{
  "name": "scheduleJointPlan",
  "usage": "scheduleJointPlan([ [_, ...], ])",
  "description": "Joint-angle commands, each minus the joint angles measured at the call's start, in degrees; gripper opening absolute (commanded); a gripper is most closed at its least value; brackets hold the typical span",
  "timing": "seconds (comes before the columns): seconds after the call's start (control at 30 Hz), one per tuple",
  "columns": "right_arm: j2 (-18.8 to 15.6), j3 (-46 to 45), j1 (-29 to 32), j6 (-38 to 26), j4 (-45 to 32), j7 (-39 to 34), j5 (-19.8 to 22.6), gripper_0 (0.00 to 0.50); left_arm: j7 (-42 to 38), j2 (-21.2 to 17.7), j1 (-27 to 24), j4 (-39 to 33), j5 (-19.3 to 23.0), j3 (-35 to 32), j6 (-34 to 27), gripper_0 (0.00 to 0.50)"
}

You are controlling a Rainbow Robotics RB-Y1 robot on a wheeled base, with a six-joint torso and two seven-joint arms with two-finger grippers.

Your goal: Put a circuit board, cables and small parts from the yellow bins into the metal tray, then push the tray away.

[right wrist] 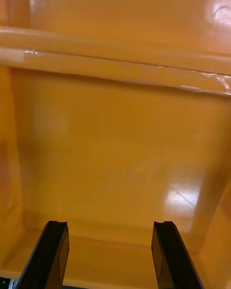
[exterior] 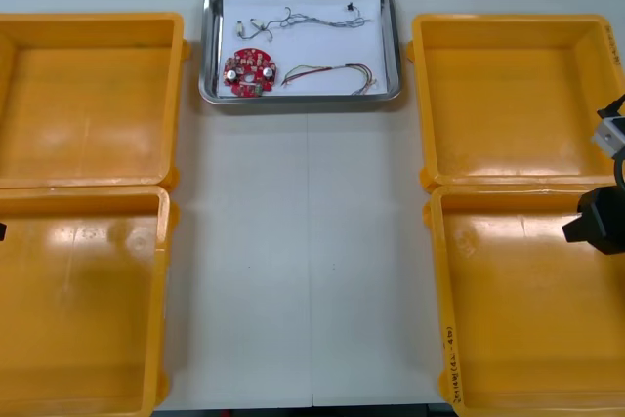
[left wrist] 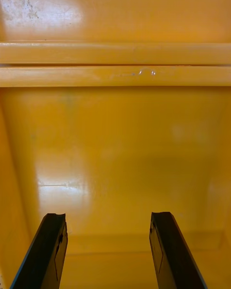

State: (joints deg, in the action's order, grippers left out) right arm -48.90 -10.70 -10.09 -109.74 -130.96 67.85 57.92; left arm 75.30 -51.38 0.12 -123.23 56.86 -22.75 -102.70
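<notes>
Right gripper point(right wrist: 109, 225) hangs released, yellow bin point(right wrist: 120, 164) floor between its jaws; left gripper point(left wrist: 107, 216) likewise spread over left-side bin point(left wrist: 115, 164); front view's edge crops right arm point(exterior: 598, 224).

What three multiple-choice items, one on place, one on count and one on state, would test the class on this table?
1. Where is the board? A on the bare table; B in the tray; C in a bin.
2. How many bins? A two; B four; C six.
3. The right jaws are: A open; B shut on a cable; C shut on nothing.
Key: B, it lies on the tray's white inside; B, two stand at each side; A, they stand apart over a bin's floor.
</notes>
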Motion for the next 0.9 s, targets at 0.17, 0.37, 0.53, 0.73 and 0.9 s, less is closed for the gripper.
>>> scheduleJointPlan([
  [0.17,0.1,-2.8,1.2,-0.3,-2.0,-1.1,-1.5,0.500,1.2,0.5,0.7,-1.3,-0.4,-1.3,0.6,0.500],
  [0.37,0.1,-3.3,1.5,-0.3,-2.0,-1.0,-1.7,0.500,1.2,0.5,0.7,-1.3,-0.4,-1.3,0.6,0.500],
  [0.53,0.1,-3.3,1.5,-0.3,-2.0,-0.8,-2.8,0.500,1.2,0.5,0.7,-1.3,-0.4,-1.3,0.6,0.500],
  [0.73,0.1,-3.3,1.5,-0.3,-2.0,-0.7,-2.5,0.500,1.2,0.5,0.7,-1.3,-0.4,-1.3,0.6,0.500],
  [0.9,0.2,-3.3,1.5,-0.3,-2.0,-0.7,-2.5,0.500,1.2,0.5,0.7,-1.3,-0.4,-1.3,0.6,0.500],
])
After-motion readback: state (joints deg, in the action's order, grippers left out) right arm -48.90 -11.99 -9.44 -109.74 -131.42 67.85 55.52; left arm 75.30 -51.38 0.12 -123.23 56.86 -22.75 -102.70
